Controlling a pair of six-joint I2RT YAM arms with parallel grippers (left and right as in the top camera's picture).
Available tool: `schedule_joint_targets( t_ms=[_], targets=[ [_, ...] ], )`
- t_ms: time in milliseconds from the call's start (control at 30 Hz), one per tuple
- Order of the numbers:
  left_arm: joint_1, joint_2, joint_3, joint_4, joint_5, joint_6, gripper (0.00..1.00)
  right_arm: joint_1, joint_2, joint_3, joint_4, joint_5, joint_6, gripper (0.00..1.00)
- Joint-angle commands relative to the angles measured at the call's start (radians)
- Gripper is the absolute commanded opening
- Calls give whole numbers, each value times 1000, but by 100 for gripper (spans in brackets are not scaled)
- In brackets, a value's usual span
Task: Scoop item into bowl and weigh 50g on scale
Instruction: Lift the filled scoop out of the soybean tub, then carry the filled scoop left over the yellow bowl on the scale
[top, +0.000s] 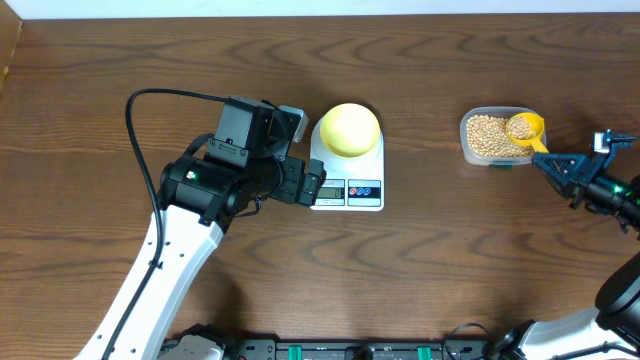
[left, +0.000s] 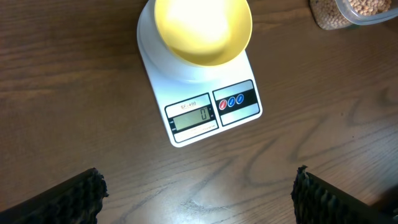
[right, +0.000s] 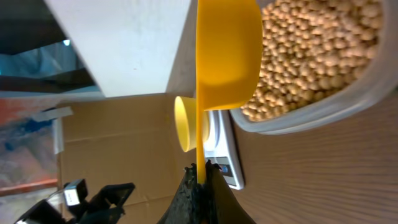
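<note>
Pale yel. bowl (top: 349, 128) atop wht scale (top: 347, 190)

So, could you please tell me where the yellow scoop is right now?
In the overhead view the scoop sits far right, its head over the beans in the clear tub, its handle pinched by the right tool.

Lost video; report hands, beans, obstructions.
Left hand open beside white rectangular scale. Right hand shut on bright yellow scoop over clear plastic tub of tan beans. Pale yellow bowl empty on scale. Nothing between them.
</note>
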Motion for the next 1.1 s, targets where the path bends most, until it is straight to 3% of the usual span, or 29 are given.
schedule_joint_targets(
  t_ms=[0,500,1067],
  targets=[
    [3,-9,28,-2,-7,-12,98,-3,12,-4,-1,-94,-14,1],
    [3,-9,28,-2,-7,-13,98,13,12,-4,-10,-233,13,1],
    [3,-9,28,-2,-7,-13,98,283,12,-3,-26,-271,56,1]
  ],
)
